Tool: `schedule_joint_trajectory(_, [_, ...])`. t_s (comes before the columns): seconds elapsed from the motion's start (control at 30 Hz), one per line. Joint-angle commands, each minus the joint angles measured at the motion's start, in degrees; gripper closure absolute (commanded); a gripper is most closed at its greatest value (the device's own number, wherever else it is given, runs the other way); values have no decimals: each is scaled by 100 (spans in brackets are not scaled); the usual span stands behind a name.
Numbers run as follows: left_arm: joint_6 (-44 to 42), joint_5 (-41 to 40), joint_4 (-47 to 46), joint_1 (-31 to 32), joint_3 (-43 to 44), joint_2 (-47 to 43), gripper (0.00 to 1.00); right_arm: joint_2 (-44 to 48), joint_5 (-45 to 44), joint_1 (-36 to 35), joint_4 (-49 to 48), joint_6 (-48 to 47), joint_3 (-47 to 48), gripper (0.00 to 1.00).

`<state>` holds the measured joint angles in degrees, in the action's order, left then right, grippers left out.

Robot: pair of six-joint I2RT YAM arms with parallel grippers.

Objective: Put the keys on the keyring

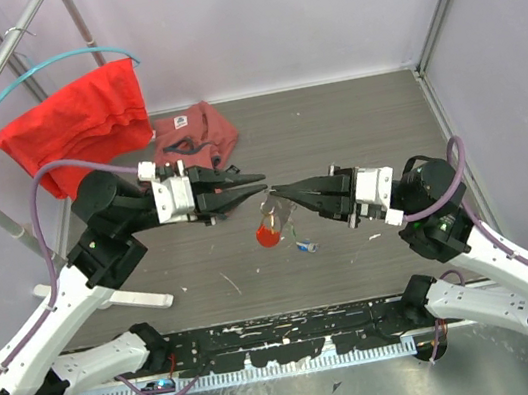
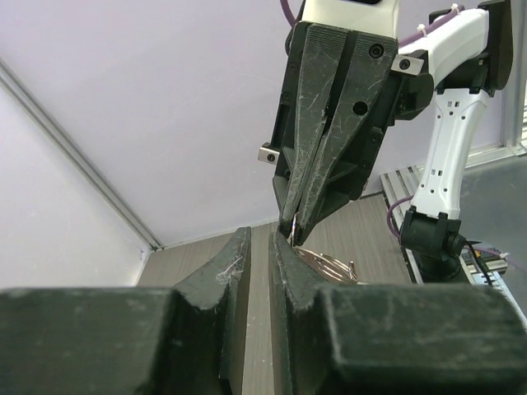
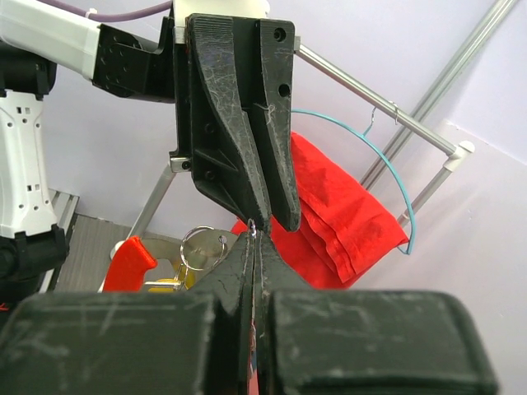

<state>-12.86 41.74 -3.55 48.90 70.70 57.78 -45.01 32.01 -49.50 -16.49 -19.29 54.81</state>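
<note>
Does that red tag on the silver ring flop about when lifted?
Probably: the flat red oval tag dangles below the thin silver metal ring, so it likely swings. The ring looks stiff and light, perhaps slippery metal.

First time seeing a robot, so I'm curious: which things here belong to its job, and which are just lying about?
Job: keyring with red tag; yellow-headed key hanging by it; blue-headed key on the table.
Lying about: red garment on teal hanger; dusky-red garment on the table.

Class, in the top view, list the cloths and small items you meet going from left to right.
Hanging red cloth → crumpled cloth → red tag → blue key
</note>
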Motion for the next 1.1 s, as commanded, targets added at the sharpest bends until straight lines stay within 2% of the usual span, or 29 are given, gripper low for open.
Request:
schedule_joint_trajectory(0.0, [-76, 178, 42, 7, -61, -83, 78, 111, -147, -8, -253, -53, 317, 99])
schedule_joint_trajectory(0.4, [-120, -29, 39, 10, -106, -136, 77, 222, -151, -8, 70, -250, 503, 99])
schedule_joint_trajectory(1.07, [281, 515, -446, 6, -58, 134, 79, 57, 104, -4, 136, -215, 541, 99])
